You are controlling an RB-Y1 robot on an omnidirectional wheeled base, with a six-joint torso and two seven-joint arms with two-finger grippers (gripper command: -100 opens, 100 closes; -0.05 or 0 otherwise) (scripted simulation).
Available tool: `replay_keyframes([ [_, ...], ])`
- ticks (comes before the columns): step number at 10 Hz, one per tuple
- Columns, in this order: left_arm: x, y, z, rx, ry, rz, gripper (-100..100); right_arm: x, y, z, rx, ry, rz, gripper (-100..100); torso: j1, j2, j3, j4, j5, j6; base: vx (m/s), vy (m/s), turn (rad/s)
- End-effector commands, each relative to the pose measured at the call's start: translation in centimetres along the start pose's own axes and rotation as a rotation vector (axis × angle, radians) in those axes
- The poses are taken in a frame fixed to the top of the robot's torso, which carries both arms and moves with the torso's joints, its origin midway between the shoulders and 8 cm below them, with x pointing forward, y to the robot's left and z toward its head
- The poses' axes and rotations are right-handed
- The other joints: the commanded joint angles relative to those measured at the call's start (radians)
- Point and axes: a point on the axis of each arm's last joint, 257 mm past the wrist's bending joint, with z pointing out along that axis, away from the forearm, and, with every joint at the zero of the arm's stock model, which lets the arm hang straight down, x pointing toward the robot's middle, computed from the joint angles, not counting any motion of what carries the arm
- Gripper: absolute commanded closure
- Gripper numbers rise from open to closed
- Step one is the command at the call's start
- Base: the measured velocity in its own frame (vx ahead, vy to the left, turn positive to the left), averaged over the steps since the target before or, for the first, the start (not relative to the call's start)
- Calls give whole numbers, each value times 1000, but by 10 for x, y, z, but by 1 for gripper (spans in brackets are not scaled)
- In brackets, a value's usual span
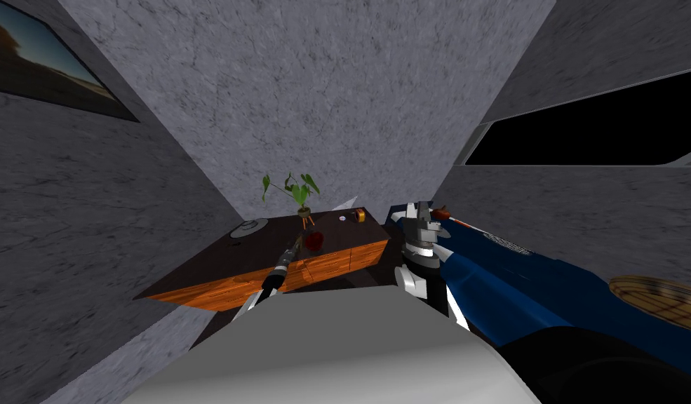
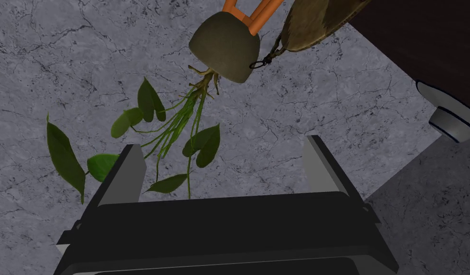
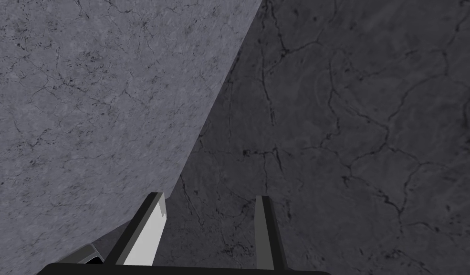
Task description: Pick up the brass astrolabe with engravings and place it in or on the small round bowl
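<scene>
Left tool point(image 2: 223, 143) is out over the dark surface point(image 1: 217, 263), fingers spread wide with nothing between them. Ahead of the tips is the plant pot point(image 2: 224, 47) on its orange legs, mid-surface toward the back edge. Just beside it is the brass astrolabe point(image 2: 315, 24), a brownish disc with its hanging ring and clasp turned toward the pot.

So the target lies forward of the left tool and off to one side of its line. It is on the pot's side that faces the small round bowl point(image 2: 446, 114), if I read that white, dark-rimmed shape right, further toward the surface's left end. The disc's long line runs from ring to far rim, slanting away from the pot.

Right tool point(image 3: 209, 200), fingers apart and empty, is raised off the surface's right end. Left arm is plainly nearer. My call: it needs to swing across from pot to disc before closing.
</scene>
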Motion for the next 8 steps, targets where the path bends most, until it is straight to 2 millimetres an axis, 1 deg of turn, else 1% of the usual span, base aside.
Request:
replay_keyframes([
  [1,7,10,-1,-19,21,23,-100,0,0,0,0,0,0,0,0,0,0,0,0,0,67,9,-13],
  [3,26,31,-6,-62,75,85,-100,0,0,0,0,0,0,0,0,2,1,0,0,0,69,13,-31],
  [4,26,31,-6,-62,75,85,-100,0,0,0,0,0,0,0,0,2,1,0,0,0,53,10,-15],
  [5,34,40,-8,-80,101,114,-100,0,0,0,0,0,0,0,0,3,1,0,0,0,51,12,-25],
  [6,34,40,-8,-80,101,114,-100,0,0,0,0,0,0,0,0,3,2,1,0,0,38,10,-8],
  [8,47,58,-14,-112,147,169,-100,0,0,0,0,0,0,0,0,4,2,1,0,0,52,11,-26],
])
